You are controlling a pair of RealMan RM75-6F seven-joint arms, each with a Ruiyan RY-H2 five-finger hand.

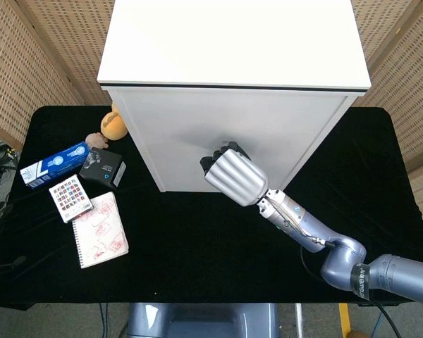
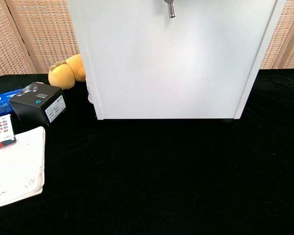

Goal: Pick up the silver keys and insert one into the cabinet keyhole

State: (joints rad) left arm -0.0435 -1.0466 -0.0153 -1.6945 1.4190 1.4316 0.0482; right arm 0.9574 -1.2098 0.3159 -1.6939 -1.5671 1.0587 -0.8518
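My right hand [image 1: 233,175] is raised against the front of the white cabinet [image 1: 233,42], its fingers curled toward the door. It covers the spot where the keyhole showed earlier. In the chest view a silver key [image 2: 170,9] dangles in front of the cabinet door [image 2: 176,68] at the frame's top edge, and the hand itself is cut off above. The key hangs from what the hand holds. My left hand shows at the far left edge of the head view.
On the black table [image 1: 197,239], left of the cabinet, lie a sketch notebook [image 1: 100,229], a patterned card [image 1: 70,198], a black box [image 1: 103,169], a blue carton [image 1: 54,164] and a yellow plush toy [image 1: 113,125].
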